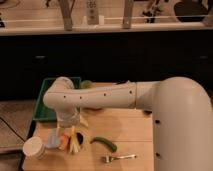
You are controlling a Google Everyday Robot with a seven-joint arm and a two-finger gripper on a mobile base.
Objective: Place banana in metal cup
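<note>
The banana (75,143), pale yellow and slim, lies on the wooden table (125,130) at the front left, right under my gripper (73,134). The gripper hangs down from the white arm (95,96), which reaches in from the right. A greyish metal cup (52,139) stands just left of the gripper, beside a small orange piece (63,143). The gripper's tip overlaps the top of the banana, and I cannot tell whether it is touching it.
A white cup (33,148) stands at the front left corner. A curved green pepper (104,143) lies right of the banana and a fork (119,158) lies near the front edge. A green tray (46,102) sits at the back left, partly behind the arm.
</note>
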